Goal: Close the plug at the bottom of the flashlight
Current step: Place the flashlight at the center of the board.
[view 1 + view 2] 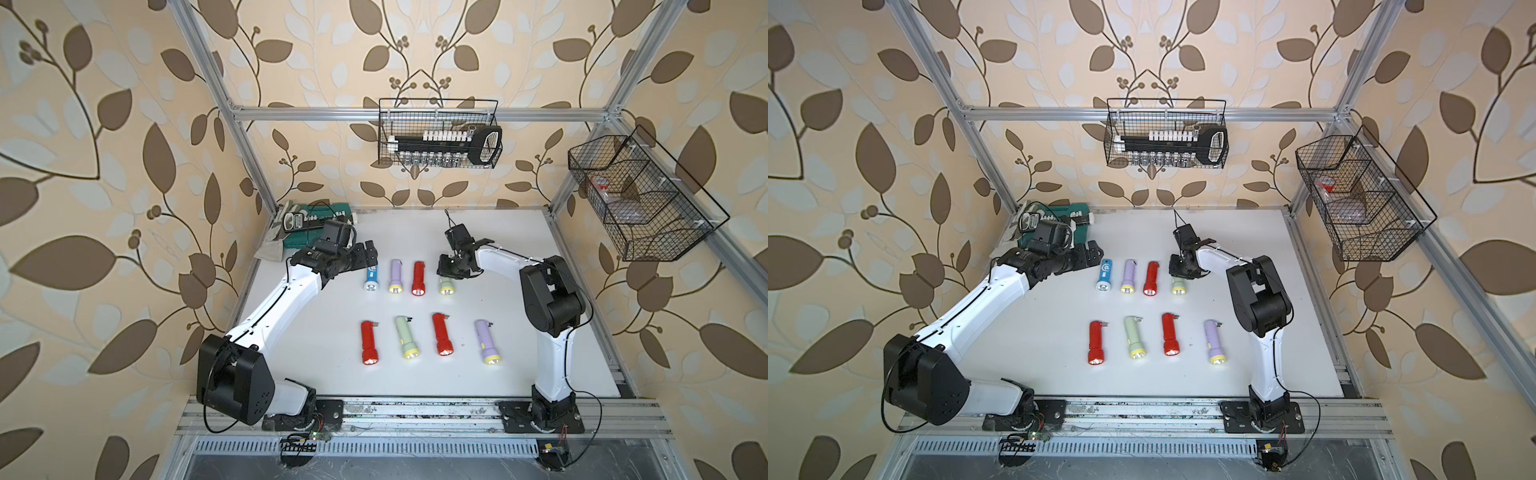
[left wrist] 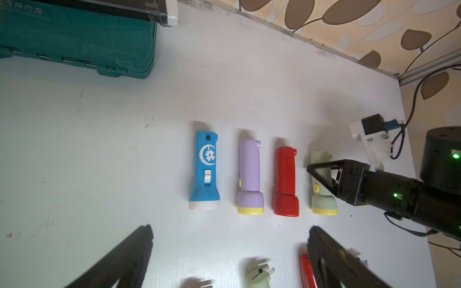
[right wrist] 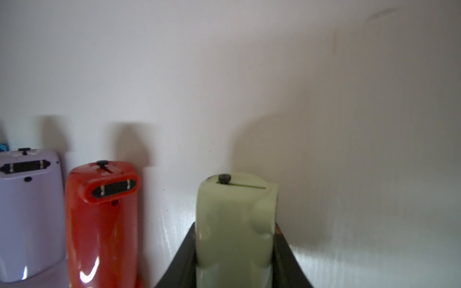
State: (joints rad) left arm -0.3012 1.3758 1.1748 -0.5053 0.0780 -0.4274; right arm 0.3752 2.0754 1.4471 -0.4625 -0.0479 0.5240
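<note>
The front row of flashlights (image 1: 443, 340) lies nearest, prongs out. Behind it, at the back row's right end, the green flashlight (image 3: 234, 224) points its lens at the camera and its plug end away. The right gripper (image 1: 455, 270) straddles its body, seemingly clamped. The left gripper (image 2: 230, 232) gapes wide, well apart.

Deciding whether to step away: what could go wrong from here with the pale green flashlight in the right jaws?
1. The right jaws clamp the pale green flashlight on its rounded body, so pushing at its plug end might twist it or make it slip.
2. The red flashlight lies close beside it, so a sideways shift may knock it.
3. The left jaws hang open, apart from the held flashlight, and give it no support.
</note>
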